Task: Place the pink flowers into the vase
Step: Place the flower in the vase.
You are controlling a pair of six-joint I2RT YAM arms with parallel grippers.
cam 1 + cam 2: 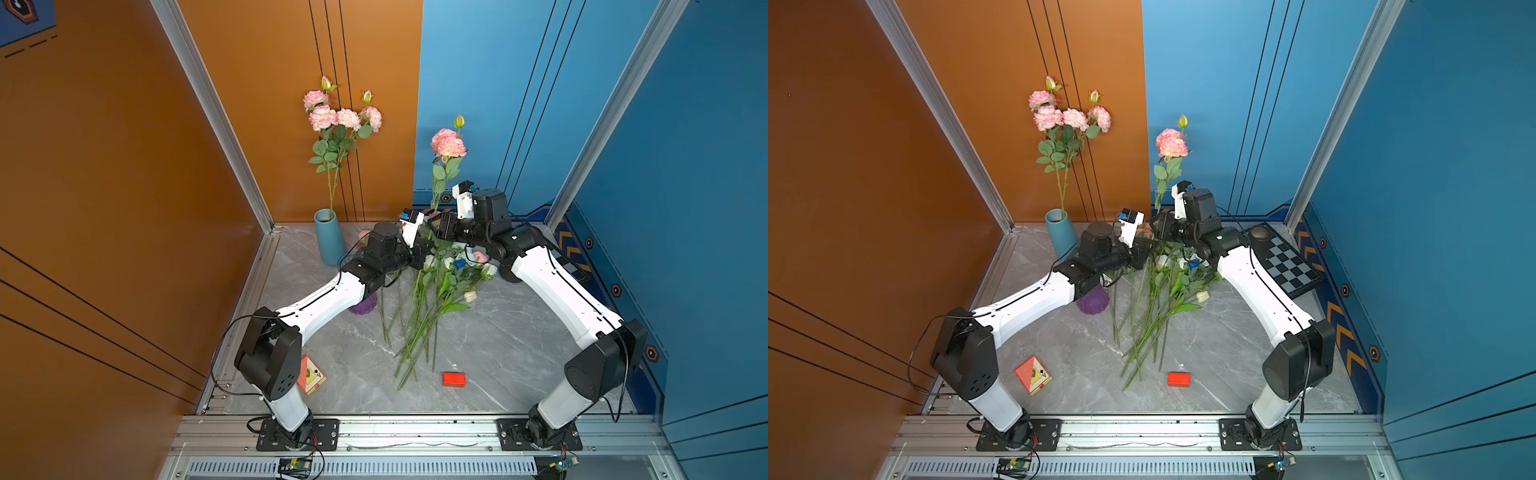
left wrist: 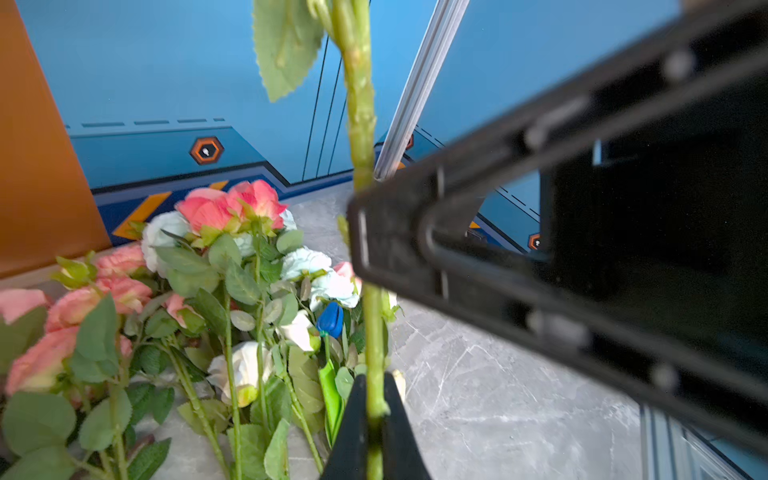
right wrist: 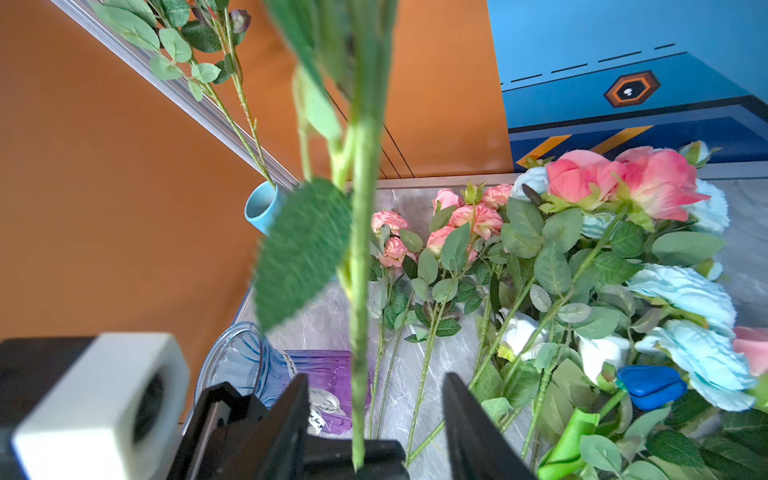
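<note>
A teal vase (image 1: 329, 241) (image 1: 1061, 235) (image 3: 262, 205) stands at the back left, holding two stems of pink flowers (image 1: 340, 116) (image 1: 1069, 116). Another pink flower (image 1: 448, 143) (image 1: 1171, 143) stands upright between the two arms. My left gripper (image 1: 427, 250) (image 1: 1148, 247) (image 2: 376, 386) is shut on its green stem (image 2: 361, 124). My right gripper (image 1: 434, 227) (image 1: 1156, 228) (image 3: 374, 376) is open, its fingers apart on either side of the same stem (image 3: 359, 291), just above the left gripper. More pink flowers (image 2: 224, 208) (image 3: 478, 216) lie in the pile on the table.
The pile (image 1: 436, 291) mixes pale blue and white flowers, stems pointing to the front. A purple glass vase (image 1: 363, 305) (image 3: 316, 374) sits under the left arm. A red block (image 1: 454, 379) and a card box (image 1: 311, 374) lie in front. A chessboard (image 1: 1289, 264) lies at the right.
</note>
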